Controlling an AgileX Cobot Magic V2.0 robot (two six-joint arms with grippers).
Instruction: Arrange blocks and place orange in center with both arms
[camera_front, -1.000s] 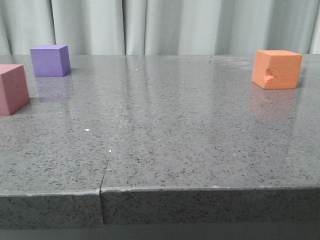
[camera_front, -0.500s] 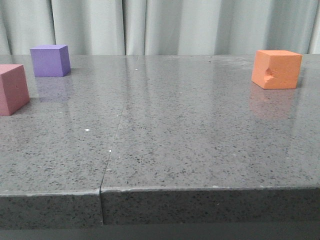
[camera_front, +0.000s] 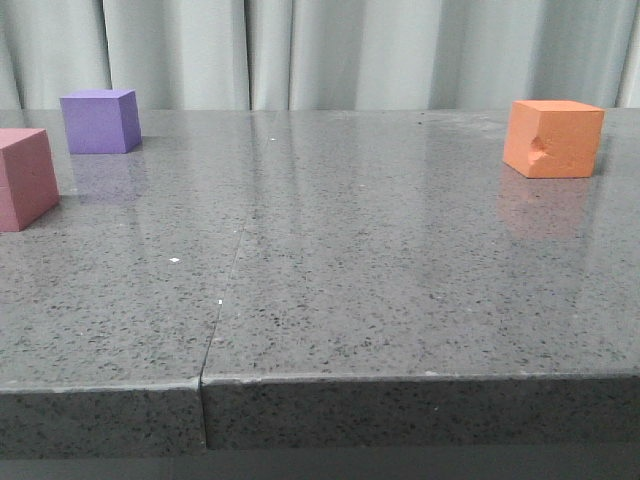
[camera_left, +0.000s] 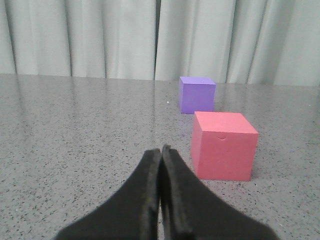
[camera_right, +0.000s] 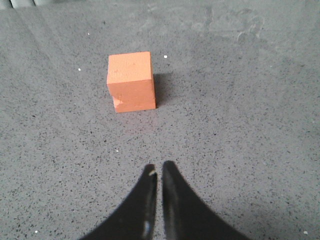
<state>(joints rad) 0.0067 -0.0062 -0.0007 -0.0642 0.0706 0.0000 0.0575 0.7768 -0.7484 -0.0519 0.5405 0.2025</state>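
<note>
claws first: left claw (camera_left: 161, 150), seen from its wrist camera, has its two black fingers pressed together at the tips and holds nothing. it hangs over bare grey speckled surface (camera_left: 75, 150). ahead of it and a little to one side stands the pink-red cube (camera_left: 224, 145), flat on the surface and apart from the fingertips. beyond that, near the pale curtain (camera_left: 100, 37), sits the purple cube (camera_left: 197, 94), separate from the pink-red one.

right claw (camera_right: 157, 167), seen from its own wrist camera, shows fingers nearly touching, a thin slit between them, nothing gripped. the orange cube (camera_right: 130, 81) rests on the surface ahead of the tips, well clear of them, with a small gouge low on one face.

front view: neither claw appears. pink-red cube (camera_front: 25, 178) lies at the far left edge, partly cut off; purple cube (camera_front: 99, 121) just behind it; orange cube (camera_front: 553, 138) far right, dent facing the camera. the middle of the surface (camera_front: 330, 260) carries a thin seam running toward the near edge.
</note>
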